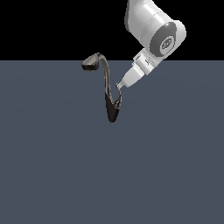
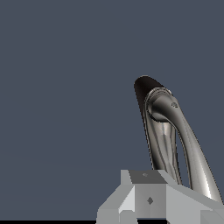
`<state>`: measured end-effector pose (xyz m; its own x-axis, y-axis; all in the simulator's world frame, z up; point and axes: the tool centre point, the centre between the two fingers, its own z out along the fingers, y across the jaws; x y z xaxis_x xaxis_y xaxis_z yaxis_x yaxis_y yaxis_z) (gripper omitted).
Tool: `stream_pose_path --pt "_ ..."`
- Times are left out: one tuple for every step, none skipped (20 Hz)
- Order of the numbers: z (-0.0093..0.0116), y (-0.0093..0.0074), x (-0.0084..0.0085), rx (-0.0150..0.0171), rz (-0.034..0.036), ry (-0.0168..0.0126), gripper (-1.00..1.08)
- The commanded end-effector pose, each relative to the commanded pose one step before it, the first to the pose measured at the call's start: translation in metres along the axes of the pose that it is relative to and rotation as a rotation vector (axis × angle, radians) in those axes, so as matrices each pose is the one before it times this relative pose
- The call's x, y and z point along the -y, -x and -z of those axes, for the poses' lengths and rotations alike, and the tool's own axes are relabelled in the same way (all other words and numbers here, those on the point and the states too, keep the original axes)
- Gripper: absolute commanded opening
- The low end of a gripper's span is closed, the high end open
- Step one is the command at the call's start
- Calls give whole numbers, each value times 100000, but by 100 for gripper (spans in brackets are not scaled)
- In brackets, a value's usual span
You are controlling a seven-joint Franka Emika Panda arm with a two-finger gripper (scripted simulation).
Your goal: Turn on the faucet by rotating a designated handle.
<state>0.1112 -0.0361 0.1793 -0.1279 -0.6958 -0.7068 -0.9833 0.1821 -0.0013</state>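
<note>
The faucet stands on the grey floor in the exterior view, dark and metallic, with a tapered body, a tall curved neck and an oval head toward that view's left. Its handle is a thin curved lever branching off the body on the right side. My gripper comes down at a slant from the upper right, and its narrow tip touches the handle's upper end. The fingers look pressed together with nothing between them. In the wrist view the faucet rises just beyond the grey fingers; I cannot tell there which limb is the handle.
A flat dark blue-grey floor spreads around the faucet, with a black background behind it. The white arm hangs above and to the exterior view's right of the faucet.
</note>
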Motion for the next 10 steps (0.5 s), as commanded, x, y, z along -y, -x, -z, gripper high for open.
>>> stream_pose_path --pt "-4 235 -598 7 48 -6 -100" --pt "-3 88 -257 0 0 0 -100" --pt "-3 89 -259 0 0 0 -100" --pt "-3 89 -261 0 0 0 -100" --pt "-3 90 -263 0 0 0 -100" --pt "29 57 -258 18 -50 -44 -100" --pt "-3 92 -267 0 0 0 -100" --pt "-3 92 -268 0 0 0 -100" --pt "-3 93 -270 0 0 0 -100" --pt "-3 94 -272 0 0 0 -100"
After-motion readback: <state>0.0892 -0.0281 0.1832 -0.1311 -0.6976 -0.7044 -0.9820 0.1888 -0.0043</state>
